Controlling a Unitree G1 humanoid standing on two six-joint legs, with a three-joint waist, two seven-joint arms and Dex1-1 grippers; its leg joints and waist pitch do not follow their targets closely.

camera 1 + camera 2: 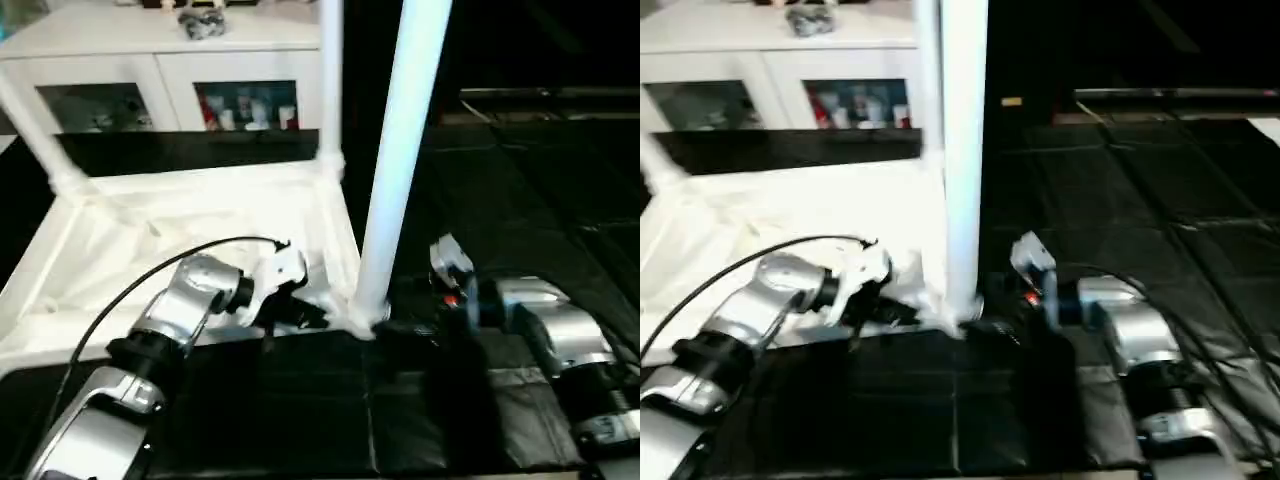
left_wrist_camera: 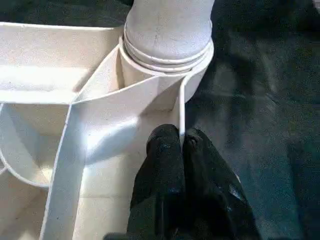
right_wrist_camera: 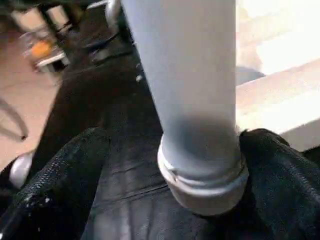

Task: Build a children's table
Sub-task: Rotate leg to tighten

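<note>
The table top lies ribbed side up on the black mat, so its sockets face upward for legs. At its four-o'clock corner, a leg stands socketed. The left gripper pinches the rim, steadying it; the right gripper straddles the leg's base, fingers apart.

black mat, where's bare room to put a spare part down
Free: the black mat right of the near upright leg, out toward the far rail, and the strip between the two forearms. Crowded: the near corner socket, with the left end effector and right end effector beside it.
</note>
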